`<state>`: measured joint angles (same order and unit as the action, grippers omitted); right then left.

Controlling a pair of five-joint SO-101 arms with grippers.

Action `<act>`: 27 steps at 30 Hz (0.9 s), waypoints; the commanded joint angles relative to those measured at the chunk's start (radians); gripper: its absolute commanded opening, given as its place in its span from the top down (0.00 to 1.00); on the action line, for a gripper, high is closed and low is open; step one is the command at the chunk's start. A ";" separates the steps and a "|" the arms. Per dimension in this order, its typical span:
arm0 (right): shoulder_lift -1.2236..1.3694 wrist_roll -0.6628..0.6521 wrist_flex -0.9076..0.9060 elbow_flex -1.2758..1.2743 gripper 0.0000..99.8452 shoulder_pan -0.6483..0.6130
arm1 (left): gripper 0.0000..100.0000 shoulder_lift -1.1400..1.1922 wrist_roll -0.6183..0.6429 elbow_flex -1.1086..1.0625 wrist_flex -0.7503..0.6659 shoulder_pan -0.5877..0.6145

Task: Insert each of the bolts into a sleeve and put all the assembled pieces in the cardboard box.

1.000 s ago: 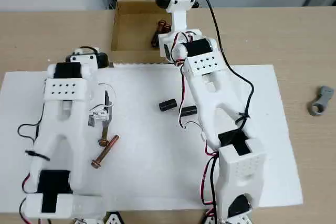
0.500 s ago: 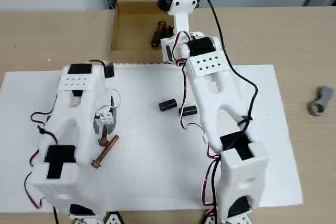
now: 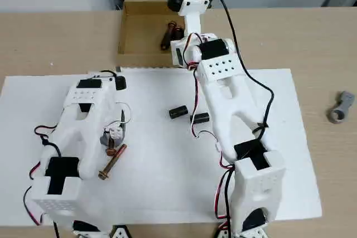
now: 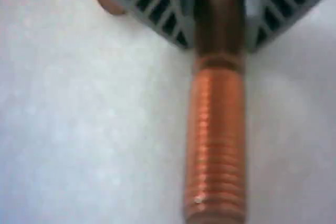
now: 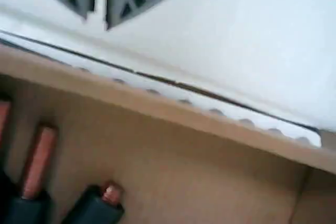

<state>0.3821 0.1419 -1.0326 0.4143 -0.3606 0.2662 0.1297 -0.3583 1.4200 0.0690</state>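
A threaded copper bolt (image 4: 218,145) runs between the left gripper's (image 3: 113,142) grey jaws, which seem clamped on its smooth shank, low over the white paper sheet (image 3: 156,182). A second copper bolt (image 3: 112,161) lies just beside it. Two short black cylindrical sleeves (image 3: 178,111) lie loose mid-sheet. The right gripper (image 5: 102,1), jaws together and empty, hangs at the near wall of the brown cardboard box (image 3: 139,37), where sleeved bolts (image 3: 169,33) lie.

I see the table (image 3: 312,37) carrying a white sheet (image 3: 162,188), the cardboard box (image 3: 142,33) at its far edge. A grey part (image 3: 340,107) lies apart.
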 commanded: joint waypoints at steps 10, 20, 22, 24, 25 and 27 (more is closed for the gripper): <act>-0.070 0.011 -0.007 0.049 0.99 0.012 | 0.99 0.012 -0.275 0.197 0.173 0.015; -0.071 0.009 -0.022 0.049 1.00 0.012 | 0.99 -0.226 -0.767 0.389 0.333 0.028; -0.071 0.009 -0.021 0.049 0.99 0.013 | 0.99 -0.261 -0.862 0.387 0.331 0.044; -0.073 0.011 -0.021 0.049 0.99 0.019 | 0.99 -0.273 -0.967 0.387 0.331 0.064; -0.073 0.011 -0.021 0.051 0.99 0.022 | 0.99 -0.273 -1.020 0.387 0.331 0.071; -0.081 0.011 -0.021 0.052 0.99 0.039 | 0.99 -0.261 -1.126 0.384 0.325 0.089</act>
<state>0.3821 0.1419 -1.0510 0.4143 -0.3514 0.0499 -0.8523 -0.0161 1.7269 0.1366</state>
